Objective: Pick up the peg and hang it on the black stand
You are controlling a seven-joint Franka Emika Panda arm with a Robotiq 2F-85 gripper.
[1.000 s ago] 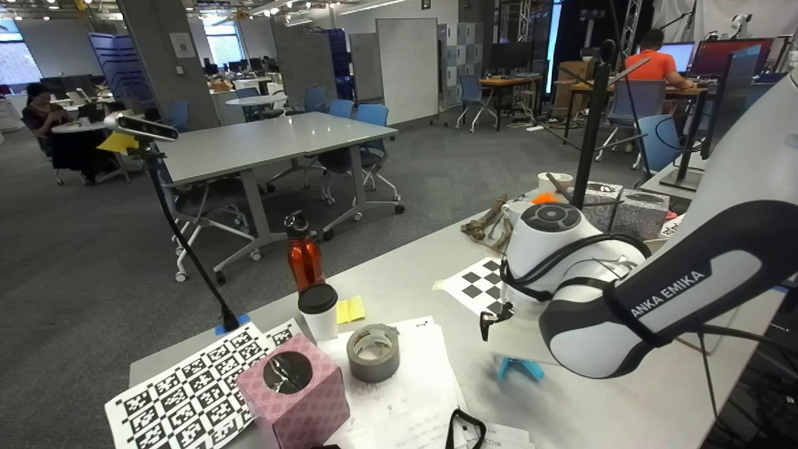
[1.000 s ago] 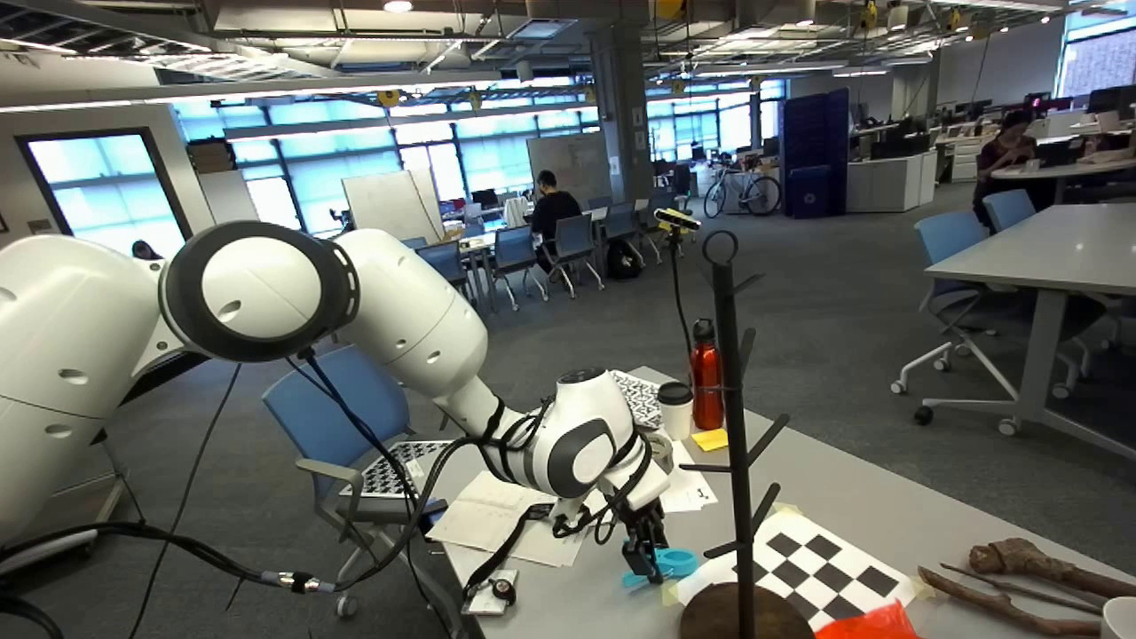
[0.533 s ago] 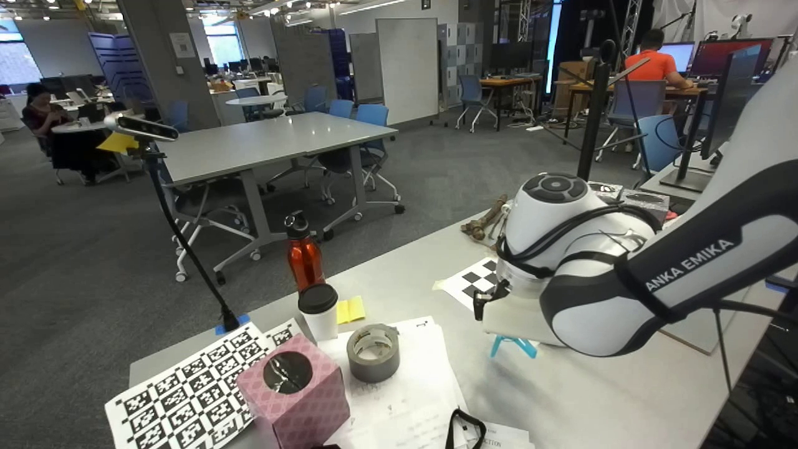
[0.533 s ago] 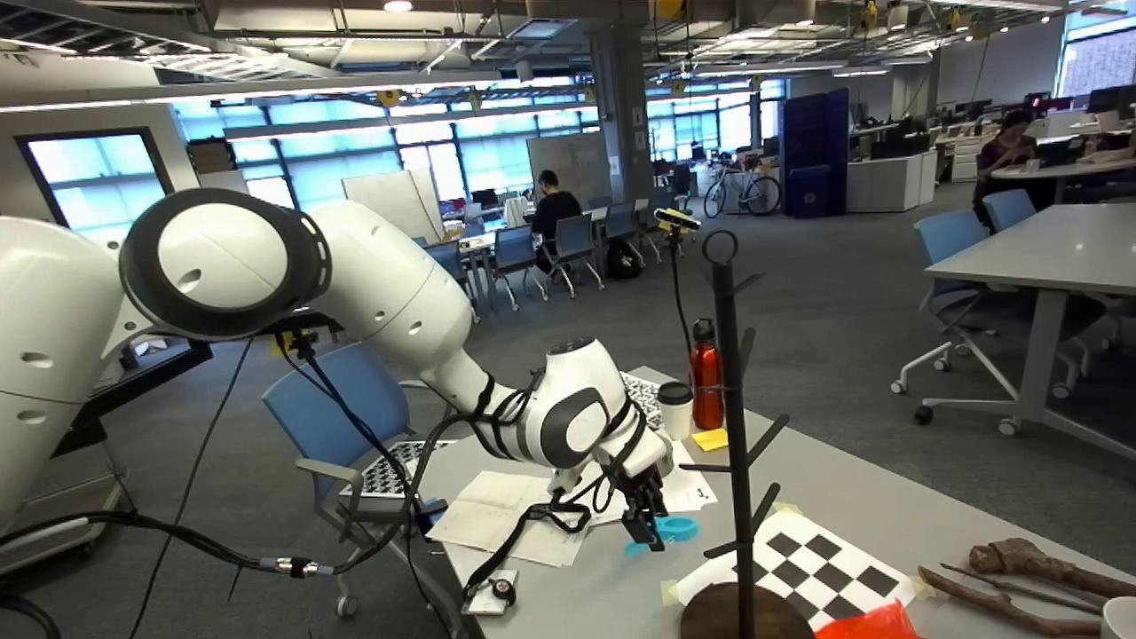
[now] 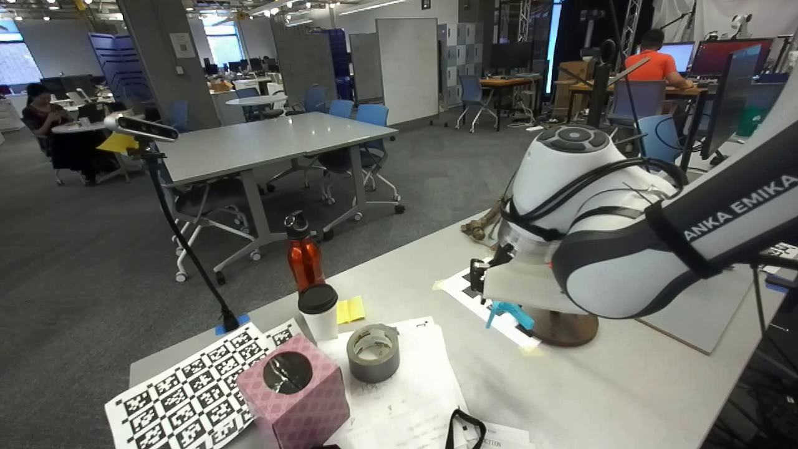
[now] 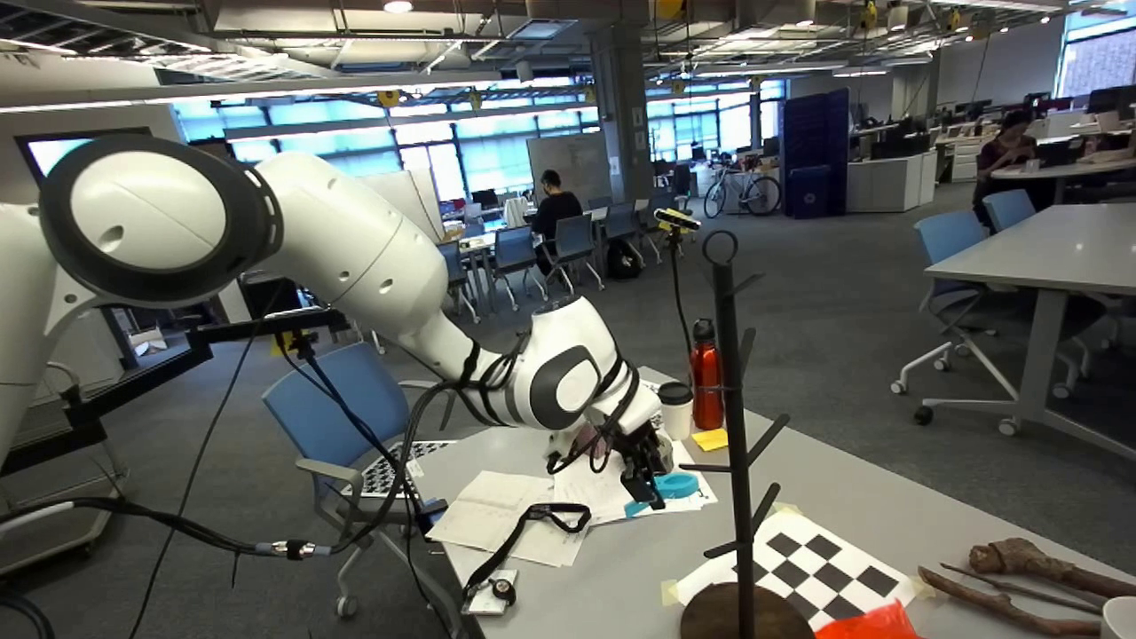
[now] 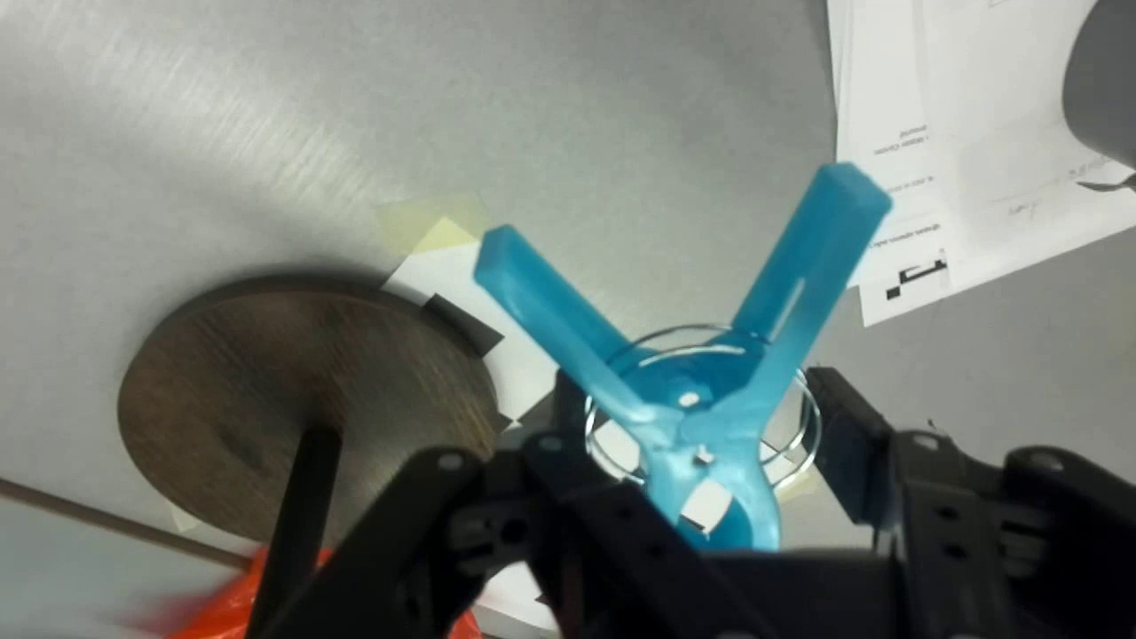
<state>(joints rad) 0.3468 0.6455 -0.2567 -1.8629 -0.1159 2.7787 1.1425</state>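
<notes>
Since the earlier frames, the gripper (image 7: 706,426) and the peg (image 5: 512,313) have moved up together in both exterior views. The fingers (image 7: 850,453) grasp the peg, one at each side of it; they are dark and blurred in the wrist view, so the exact place of contact is difficult to judge. The two blue legs (image 7: 812,266) spread apart, pointing away from the gripper. The peg is held above the table (image 5: 623,399), apart from the stand (image 6: 735,426), whose round base (image 7: 266,373) is near it in the wrist view. Behind the peg, a checkered sheet (image 7: 522,371) is partly seen.
</notes>
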